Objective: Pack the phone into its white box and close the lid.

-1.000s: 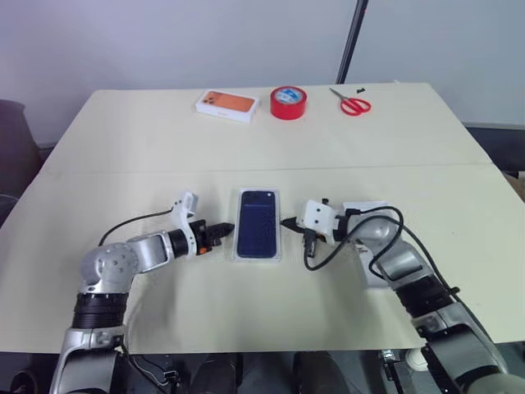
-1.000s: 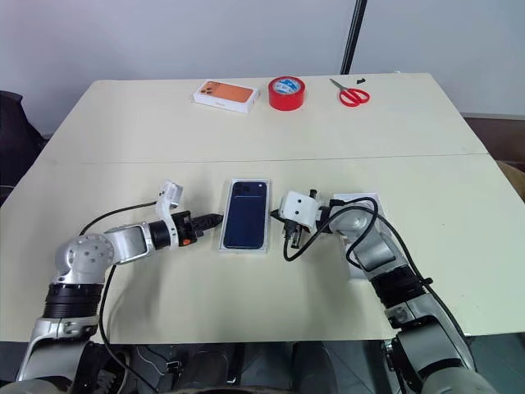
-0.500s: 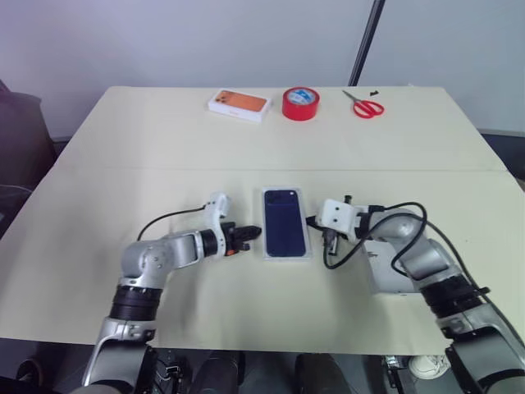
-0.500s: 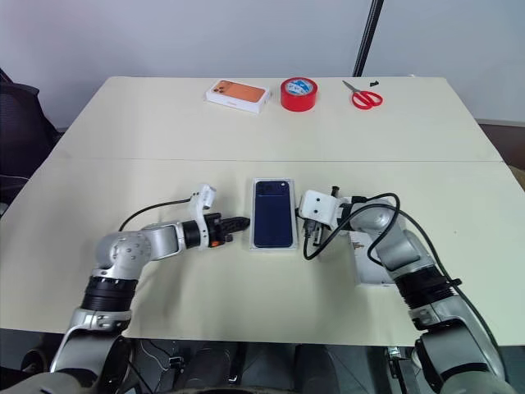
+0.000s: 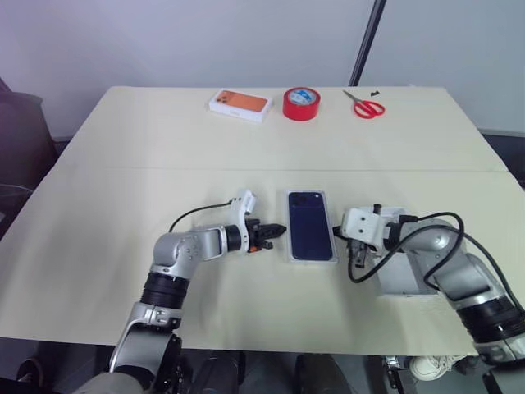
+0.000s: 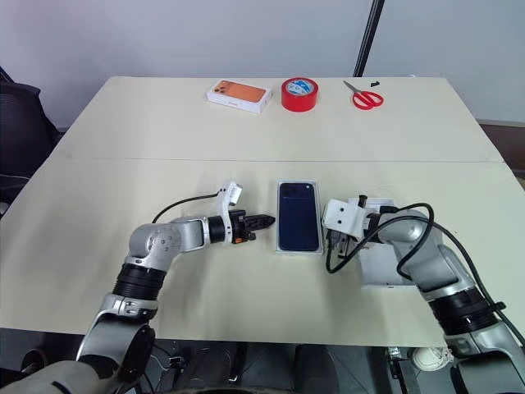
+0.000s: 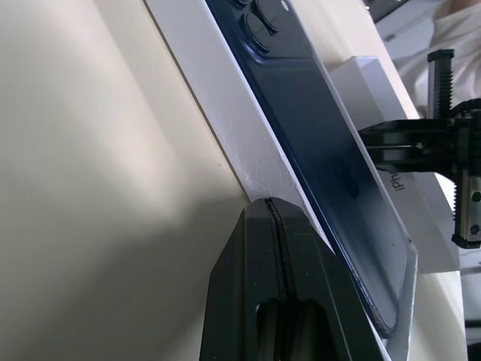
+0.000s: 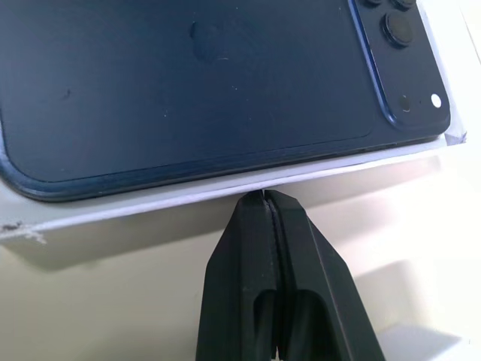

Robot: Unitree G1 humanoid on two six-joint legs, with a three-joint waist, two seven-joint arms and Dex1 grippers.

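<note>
The dark blue phone (image 5: 311,236) lies back up in the shallow white box (image 8: 135,207) near the table's front middle. My left gripper (image 5: 279,232) is shut, and its tip presses the box's left side wall (image 7: 225,128). My right gripper (image 5: 339,235) is shut too, its tip against the box's right edge. The white lid (image 5: 402,277) lies on the table just right of the box, partly under my right forearm.
Along the table's far edge stand a white box with an orange phone picture (image 5: 239,105), a red tape roll (image 5: 301,103) and red scissors (image 5: 368,107). A black pole (image 5: 367,41) rises behind the table. A seam crosses the tabletop ahead of the box.
The box with the phone has slid to the right, toward the lid. My left gripper followed it, pushing, while my right gripper drew back to the right. The camera shifted early on.
</note>
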